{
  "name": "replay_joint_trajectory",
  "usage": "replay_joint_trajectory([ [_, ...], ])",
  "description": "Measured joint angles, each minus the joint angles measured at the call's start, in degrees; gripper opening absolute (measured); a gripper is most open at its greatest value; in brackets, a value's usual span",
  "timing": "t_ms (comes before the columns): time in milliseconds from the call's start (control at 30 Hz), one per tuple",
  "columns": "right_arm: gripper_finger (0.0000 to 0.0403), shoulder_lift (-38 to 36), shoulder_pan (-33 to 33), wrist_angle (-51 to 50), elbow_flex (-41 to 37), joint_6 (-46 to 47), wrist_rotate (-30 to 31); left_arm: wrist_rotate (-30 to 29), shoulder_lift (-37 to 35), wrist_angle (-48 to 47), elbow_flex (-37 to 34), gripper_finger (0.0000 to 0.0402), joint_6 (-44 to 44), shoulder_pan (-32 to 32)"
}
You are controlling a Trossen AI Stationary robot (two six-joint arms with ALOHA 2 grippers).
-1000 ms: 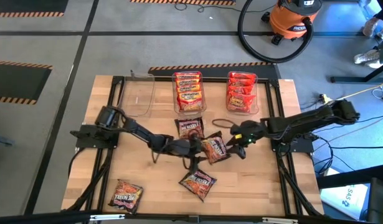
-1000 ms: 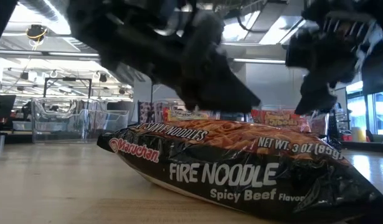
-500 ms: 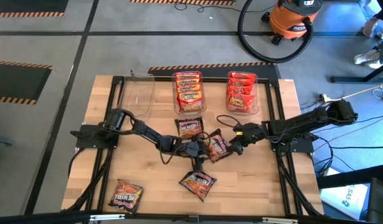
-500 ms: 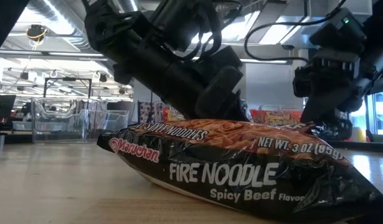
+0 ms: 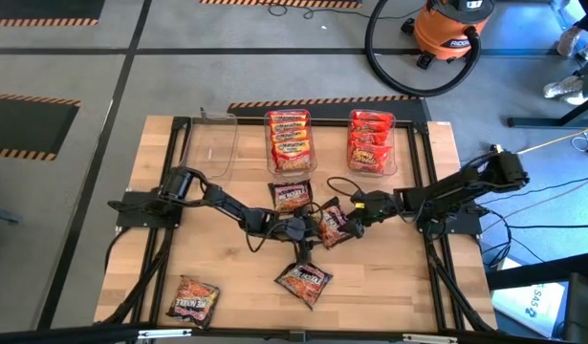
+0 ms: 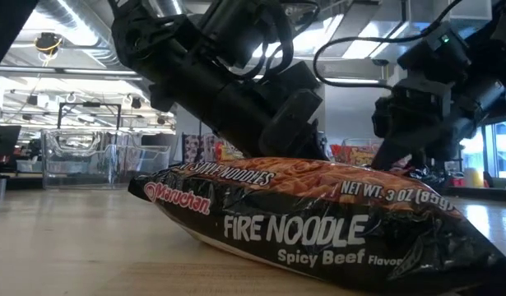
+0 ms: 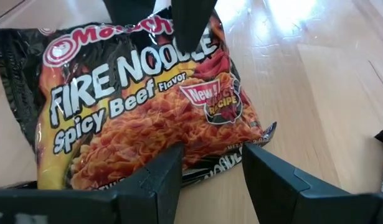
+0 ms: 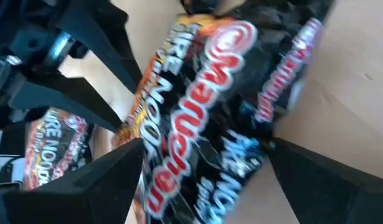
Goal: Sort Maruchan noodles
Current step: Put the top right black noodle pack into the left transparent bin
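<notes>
Both hands meet at 1 dark Fire Noodle packet, mid-worktop.

Nearest the front edge: 1 dark packet (image 5: 194, 297) lies at the front-left of the worktop (image 5: 236, 287); a 2nd (image 5: 304, 280) lies front-centre, filling the low view (image 6: 318, 215). Mid-worktop: left hand (image 5: 306, 229) has its fingers at the edge of a tilted dark packet (image 5: 333, 223), its fingers only part-way apart; right hand (image 5: 352, 217) is at the same packet's opposite side, fingers spread wide around it, grip not confirmed. Just behind: a 4th dark packet (image 5: 293, 197) lies flat. Far edge: 3 clear tubs; left tub (image 5: 215, 143), middle tub (image 5: 289, 139) with orange-yellow packets, right tub (image 5: 372, 140) with red packets.
</notes>
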Motion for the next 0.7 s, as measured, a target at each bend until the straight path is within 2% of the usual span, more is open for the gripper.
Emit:
replay_joint_trajectory([
  [200,0.0347,4.48,0.02,11.45,0.0,-0.25,-2.59,0.31,0.0,0.02,-0.02,0.0158,0.0,0.28],
  [333,0.0333,6.47,0.02,14.25,0.03,-0.5,-3.03,0.36,0.0,0.0,-0.02,0.0158,-0.02,0.36],
  [433,0.0303,7.78,0.04,14.05,0.66,-1.65,-3.03,0.28,0.0,0.01,-0.02,0.0158,-0.02,0.38],
  [600,0.0228,8.45,0.04,14.01,2.34,-4.98,-3.03,0.24,0.0,0.0,-0.07,0.0158,-0.08,0.36],
  [700,0.018,8.43,0.06,14.02,2.71,-7.6,-3.08,2.67,-0.11,0.24,-0.07,0.0158,-1.63,0.43],
])
